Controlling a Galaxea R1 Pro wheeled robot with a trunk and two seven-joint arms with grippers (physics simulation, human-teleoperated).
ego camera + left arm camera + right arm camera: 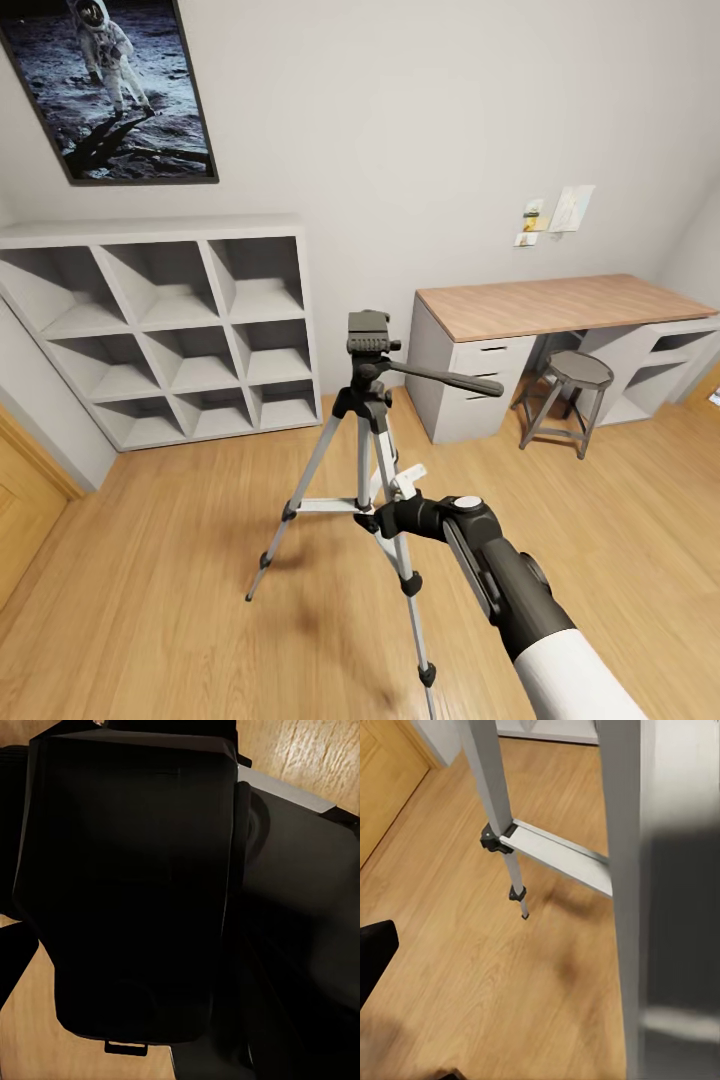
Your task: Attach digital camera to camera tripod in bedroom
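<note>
The camera tripod [364, 420] stands on the wood floor in the middle of the bedroom, its black head [368, 333] bare and its pan handle [450, 380] pointing right. My right gripper [396, 492] is at the tripod's near leg, just below the leg joints, and looks open around it. In the right wrist view that silver leg [621, 907] runs close past a blurred grey finger [682, 945]. A black boxy body, the digital camera [127, 885], sits right up against the left wrist lens, held in my left gripper.
White cube shelves [180, 330] stand against the wall at the left, under a framed moon photo [120, 85]. A wood-topped desk [560, 305] with a stool [572, 395] is at the right. A wooden door [25, 510] is at the far left.
</note>
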